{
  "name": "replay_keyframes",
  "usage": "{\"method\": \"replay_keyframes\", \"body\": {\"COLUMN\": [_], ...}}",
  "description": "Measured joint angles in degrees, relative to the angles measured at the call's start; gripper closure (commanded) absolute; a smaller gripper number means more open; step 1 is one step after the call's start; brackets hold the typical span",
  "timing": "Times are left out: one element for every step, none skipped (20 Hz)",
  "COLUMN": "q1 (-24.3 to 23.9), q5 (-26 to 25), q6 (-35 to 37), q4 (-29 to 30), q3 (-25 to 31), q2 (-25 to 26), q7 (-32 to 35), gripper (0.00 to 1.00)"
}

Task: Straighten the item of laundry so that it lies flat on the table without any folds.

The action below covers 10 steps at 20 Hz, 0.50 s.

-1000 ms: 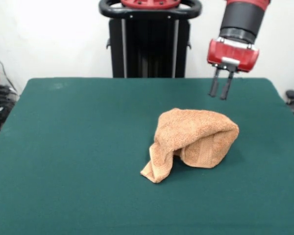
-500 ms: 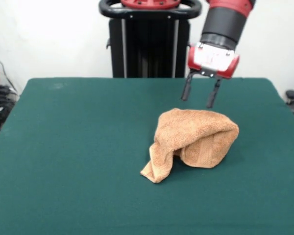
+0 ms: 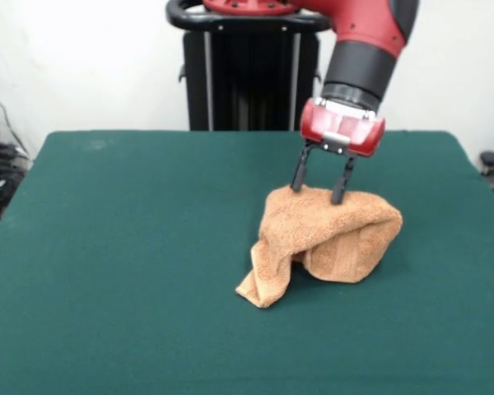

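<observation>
The towel (image 3: 325, 239) lies bunched in a rounded heap on the worktop (image 3: 132, 247), right of centre in the front view and roughly midway between the near and far edges. It is an orange-tan terry cloth, humped up in the middle rather than flat. Its upper surface arches over like a hood, and a darker hollow shows beneath that arch at the front. A woven band runs across the lower right of the heap. From the left side, a narrow flap hangs down and trails toward the camera, its corner resting on the green cloth just beside the main heap.

The hand (image 3: 318, 189) sits at the top of the heap, on its far side. Its two dark fingers (image 3: 299, 174) point down and stand spread apart, released, with a clear gap between them. Their tips reach the crest of the towel; the left tip touches the cloth at the heap's upper edge and the right tip meets it a little further along. No cloth shows pinched between them.

Above the fingers is the red wrist housing with a pale plate, then the black and red arm (image 3: 362, 49) rising up and to the right out of the top. The black pedestal (image 3: 251, 70) stands behind the worktop's far edge, before a white wall.
</observation>
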Motion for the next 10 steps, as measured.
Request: {"method": "replay_keyframes", "body": {"q1": [-0.05,-0.09,-0.12,-0.14,-0.19,-0.27,-0.47,-0.80,-1.11,-1.70], "q5": [0.00,0.01,0.01,0.00,0.01,0.01,0.01,0.01,0.01,0.01], "q6": [-0.58,-1.08,-1.58,-1.96,-2.54,-2.81,-3.10,-3.21,-3.21,-3.21], "q4": [0.00,-0.01,-0.02,-0.02,-0.03,-0.03,-0.03,-0.05,-0.07,-0.13], "q3": [0.22,0.45,0.68,0.87,1.21,1.43,1.81,2.28,2.69,3.39], "q2": [0.41,0.83,1.26,1.62,2.16,2.42,2.75,3.00,3.10,3.20], "q7": [0.00,0.00,0.00,0.00,0.00,0.00,0.00,0.00,0.00,0.00], "gripper": [0.00,0.00,0.00,0.00,0.00,0.00,0.00,0.00,0.00,0.00]}}
